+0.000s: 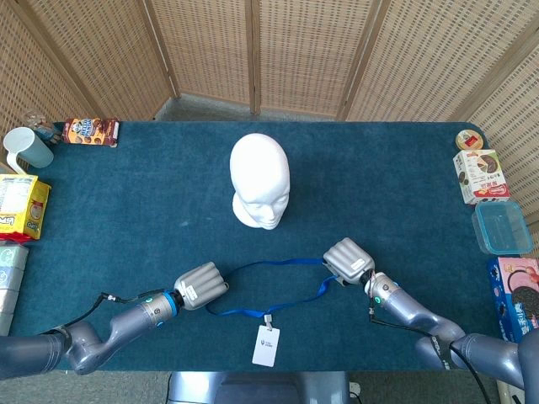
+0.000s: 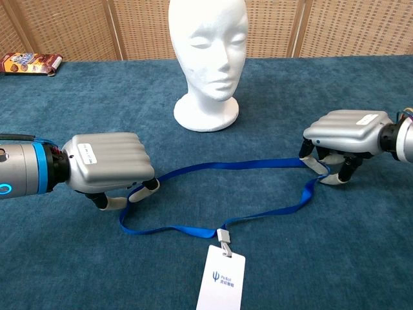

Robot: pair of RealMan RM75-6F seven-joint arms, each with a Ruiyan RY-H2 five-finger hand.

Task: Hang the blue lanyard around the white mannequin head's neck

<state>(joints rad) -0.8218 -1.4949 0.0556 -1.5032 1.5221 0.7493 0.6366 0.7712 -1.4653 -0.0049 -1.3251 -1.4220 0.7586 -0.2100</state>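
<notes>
The dark blue carpeted worktop [image 1: 379,185] carries everything under inspection. On it, toward the far middle, the white foam mannequin head [image 2: 208,58] stands upright on its flared base, its neck bare; nothing hangs on it. My left robot hand [image 2: 110,165] is low over the worktop at the near left, palm down, its fingertips [image 2: 150,185] curled in at the left bend of the strap; they appear to pinch it, though the contact itself is partly hidden under the palm. My right robot hand [image 2: 342,139] is at the near right, also palm down, fingers curled onto the right bend of the strap, and I judge it has a hold there. The thin blue fabric lanyard [image 2: 239,165] lies between the two hands as a flattened loop on the worktop, nearer to me than the mannequin head and apart from its base. The white rectangular badge card [image 2: 221,279] lies flat at the near edge, joined to the loop by a small metal clip [image 2: 223,236]. Assessment: grasping stage only. Lifting, spreading the loop, passing it over the crown and lowering it to the neck are all outstanding.
</notes>
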